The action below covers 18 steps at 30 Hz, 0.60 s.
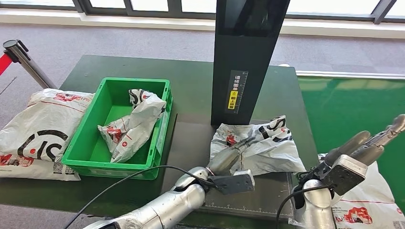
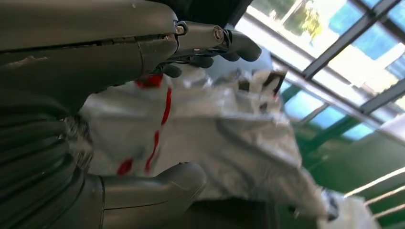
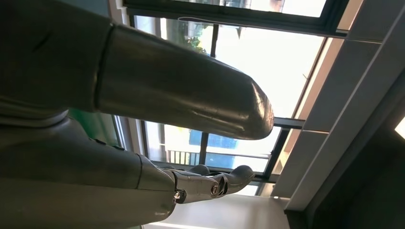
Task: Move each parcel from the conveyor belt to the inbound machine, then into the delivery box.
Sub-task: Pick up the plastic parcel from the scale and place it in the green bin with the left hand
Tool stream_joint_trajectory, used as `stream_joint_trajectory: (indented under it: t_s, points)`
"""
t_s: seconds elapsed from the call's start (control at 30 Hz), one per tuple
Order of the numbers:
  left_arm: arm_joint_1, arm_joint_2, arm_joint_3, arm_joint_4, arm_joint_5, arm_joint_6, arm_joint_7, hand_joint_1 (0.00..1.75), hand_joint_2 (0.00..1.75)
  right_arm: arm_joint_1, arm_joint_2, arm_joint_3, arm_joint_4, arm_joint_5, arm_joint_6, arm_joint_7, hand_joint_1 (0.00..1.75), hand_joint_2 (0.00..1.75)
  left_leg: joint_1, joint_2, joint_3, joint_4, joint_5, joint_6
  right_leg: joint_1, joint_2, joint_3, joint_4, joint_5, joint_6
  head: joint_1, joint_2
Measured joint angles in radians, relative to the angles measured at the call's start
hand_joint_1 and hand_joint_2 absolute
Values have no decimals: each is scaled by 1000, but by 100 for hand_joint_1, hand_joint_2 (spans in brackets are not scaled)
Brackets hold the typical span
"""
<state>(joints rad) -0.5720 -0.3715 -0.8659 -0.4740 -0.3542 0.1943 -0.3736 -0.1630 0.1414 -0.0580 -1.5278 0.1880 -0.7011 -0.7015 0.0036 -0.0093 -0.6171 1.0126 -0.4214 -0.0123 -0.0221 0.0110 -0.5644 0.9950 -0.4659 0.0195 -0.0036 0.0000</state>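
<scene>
crate bright green | parcels white, red-and-black print | machine black, yellow label | belt green

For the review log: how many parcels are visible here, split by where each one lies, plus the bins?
Parcel in the green bin: 1
Parcels on the table left of the bin: 2
Parcel on the scanner platform, under the left hand: 1
Parcel on the green belt by the right hand: 1
Green bin: 1
Total: 5 parcels, 1 bin
</scene>
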Motion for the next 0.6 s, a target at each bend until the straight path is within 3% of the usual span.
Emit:
stream_joint_trajectory:
  t_s: [0.17, 0.2, 0.3, 0.33, 0.6]
  points:
    - [1, 1, -120, 53, 6, -50, 69, 0, 175, -4, 1, 0, 1, -11, 0, 0, 0, 0, 0, 0, 0, 0, 0, 0, 0, 0, 0, 0, 0, 0, 0, 0]
    - [0, 2, -139, 62, 5, -58, 83, 34, 175, -6, 1, 0, 1, -15, 0, 0, 0, 0, 0, 0, 0, 0, 0, 0, 0, 0, 0, 0, 0, 0, 0, 0]
    - [-4, 4, -193, 83, -2, -69, 120, 165, 175, -11, 1, 0, 4, -24, 0, 0, 0, 0, 0, 0, 0, 0, 0, 0, 0, -1, 0, 0, 0, 0, 0, 0]
    - [-5, 4, -207, 88, -4, -70, 127, 175, 175, -12, 1, 0, 5, -25, 0, 0, 0, 0, 0, -1, 0, 0, 0, 0, 0, -1, 0, 0, 0, 0, 0, 0]
    - [-19, 4, -264, 109, 11, -60, 143, 175, 175, -16, 1, 0, 16, -37, 7, 0, 0, 0, 0, -4, 0, 0, 0, 0, 0, -4, 2, 0, 0, 0, 0, 0]
